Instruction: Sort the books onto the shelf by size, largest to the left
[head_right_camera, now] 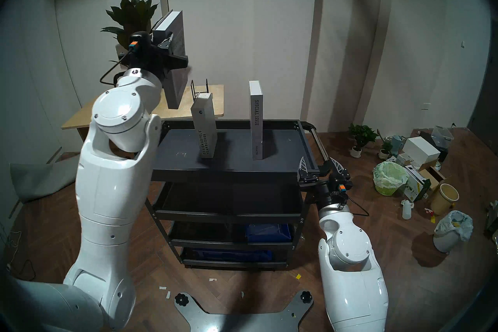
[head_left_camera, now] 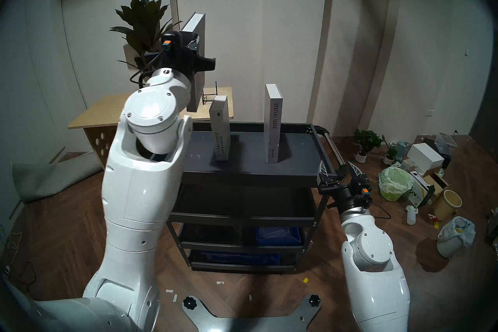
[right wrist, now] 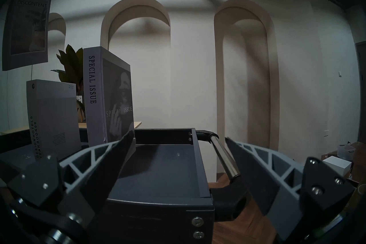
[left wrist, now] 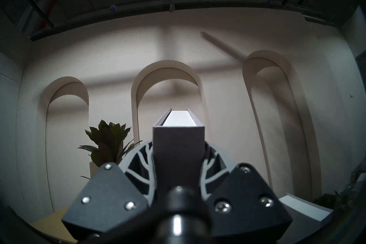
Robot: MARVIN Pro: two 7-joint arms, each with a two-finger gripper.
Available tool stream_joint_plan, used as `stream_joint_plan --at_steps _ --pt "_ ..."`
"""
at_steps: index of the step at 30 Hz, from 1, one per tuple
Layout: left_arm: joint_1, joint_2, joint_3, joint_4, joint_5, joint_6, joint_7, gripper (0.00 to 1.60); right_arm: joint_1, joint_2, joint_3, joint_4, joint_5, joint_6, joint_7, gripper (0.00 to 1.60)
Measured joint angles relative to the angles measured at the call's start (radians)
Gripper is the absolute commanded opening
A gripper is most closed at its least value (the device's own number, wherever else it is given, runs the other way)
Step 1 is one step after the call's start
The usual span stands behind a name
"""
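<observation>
My left gripper [head_left_camera: 192, 45] is shut on the thin "Discontent" book [head_left_camera: 198, 24] and holds it upright, high above the cart's back left corner. In the left wrist view its fingers [left wrist: 138, 160] clamp the book's covers. The shelf [head_left_camera: 202, 159] is the cart's dark top tray. The "DESIGNHOTELS YEARBOOK09" book [head_left_camera: 221, 129] stands on it. The tall "SPECIAL ISSUE" book [head_left_camera: 273, 124] stands upright to its right. My right gripper [head_left_camera: 336, 165] is open and empty at the tray's front right corner, with the corner between its fingers [right wrist: 118, 158].
A plywood table [head_left_camera: 107, 110] with a small black wire rack [head_left_camera: 211, 94] stands behind the cart, next to a potted plant [head_left_camera: 142, 21]. The cart's handle [head_left_camera: 332, 142] is at its right end. Lower tiers hold blue bins [head_left_camera: 277, 234]. Bins and boxes [head_left_camera: 393, 183] litter the floor at right.
</observation>
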Motion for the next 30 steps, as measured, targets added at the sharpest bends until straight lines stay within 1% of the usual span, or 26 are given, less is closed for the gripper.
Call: stream_joint_plan --at_steps 2,5,7,8,11,12,15,22,26,30 --pt "0.005 0.016 -0.035 0.035 -0.039 0.008 -0.044 0.0 0.0 -0.004 -0.013 -0.002 -0.013 0.0 -0.009 1.6" --pt "0.006 0.031 -0.069 0.096 -0.066 0.006 -0.076 0.0 -0.002 -0.008 -0.027 -0.006 -0.027 0.0 -0.02 1.6" --pt "0.006 0.044 -0.088 0.155 -0.072 -0.01 -0.085 0.0 -0.005 -0.013 -0.04 -0.011 -0.041 0.001 -0.032 1.6" --pt "0.006 0.045 -0.089 0.162 -0.072 -0.013 -0.085 0.0 -0.005 -0.014 -0.041 -0.012 -0.043 0.001 -0.033 1.6" --pt "0.003 0.052 -0.1 0.219 -0.068 -0.04 -0.085 0.0 -0.013 -0.019 -0.053 -0.018 -0.058 0.001 -0.047 1.6" --pt "-0.001 0.056 -0.107 0.261 -0.064 -0.06 -0.084 0.0 -0.02 -0.023 -0.062 -0.023 -0.07 0.001 -0.057 1.6" --pt "-0.007 0.057 -0.112 0.299 -0.062 -0.077 -0.083 0.0 -0.028 -0.028 -0.07 -0.027 -0.081 0.001 -0.068 1.6" --pt "-0.041 0.053 -0.122 0.448 -0.073 -0.173 -0.094 0.0 -0.051 -0.041 -0.096 -0.052 -0.12 0.002 -0.12 1.6" --pt "-0.059 0.042 -0.122 0.506 -0.092 -0.216 -0.109 0.0 -0.056 -0.045 -0.108 -0.063 -0.141 0.004 -0.147 1.6" --pt "-0.072 0.033 -0.124 0.534 -0.108 -0.232 -0.121 0.0 -0.056 -0.047 -0.117 -0.065 -0.155 0.008 -0.167 1.6"
